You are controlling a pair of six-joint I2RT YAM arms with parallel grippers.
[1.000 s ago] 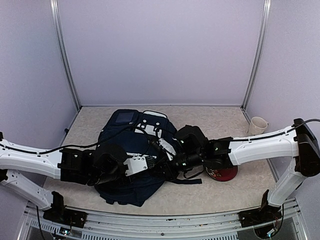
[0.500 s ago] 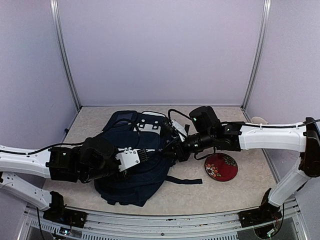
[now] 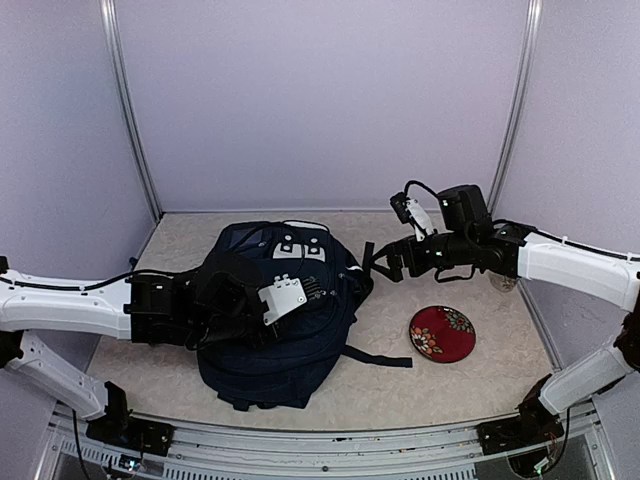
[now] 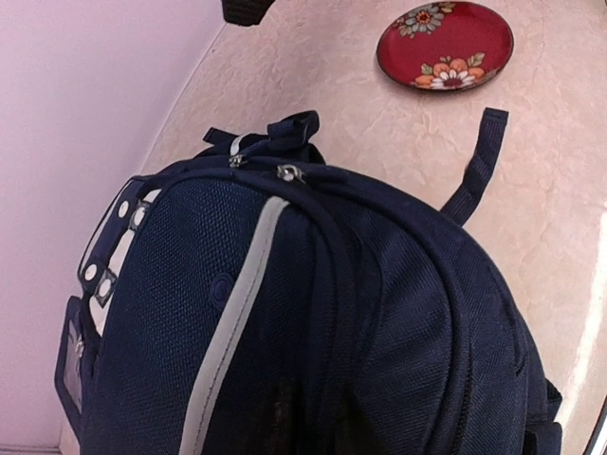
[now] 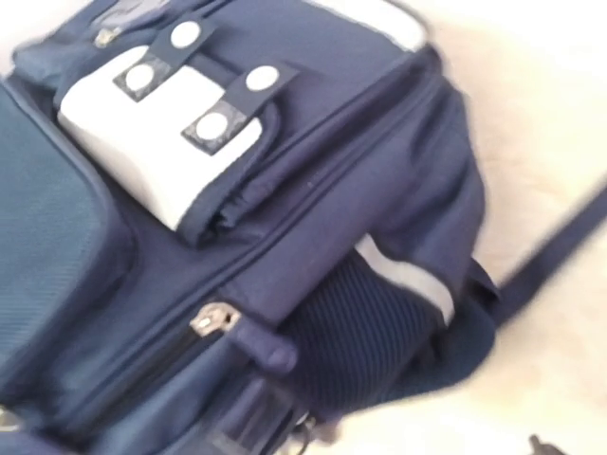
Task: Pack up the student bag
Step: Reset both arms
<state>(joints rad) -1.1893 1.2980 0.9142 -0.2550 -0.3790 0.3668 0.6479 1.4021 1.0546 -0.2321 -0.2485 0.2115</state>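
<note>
At the lower centre of the top view, the student bag [image 3: 270, 345] is seen lying on the table [image 3: 460, 385], with a loose strap [image 3: 375, 357] trailing toward the lower right. The left gripper [image 3: 312, 292] hovers over the middle of the bag. Its fingers are lost against the dark fabric and are not shown in its own wrist view; they are slightly parted, but it cannot be told whether cloth is held.

In the left wrist view, two zip pulls [image 4: 285, 172] are seen drawn together at the upper left of the bag, and the seams running from them look shut. The main compartment is therefore judged closed. What is inside cannot be seen.

Further right, a red plate [image 3: 442, 333] with a flower pattern lies apart from the bag, clear of the strap. Whether it is meant to be packed cannot be told.

Beyond it, in the right centre of the frame, the right gripper [image 3: 382, 262] hangs just beside the bag's upper right edge. Its jaws appear parted and nothing is held.

At the far end of the bag, the white patch [image 3: 298, 248] and its snap tabs look fastened. The packing is judged near its end, with at most the plate left outstanding.
</note>
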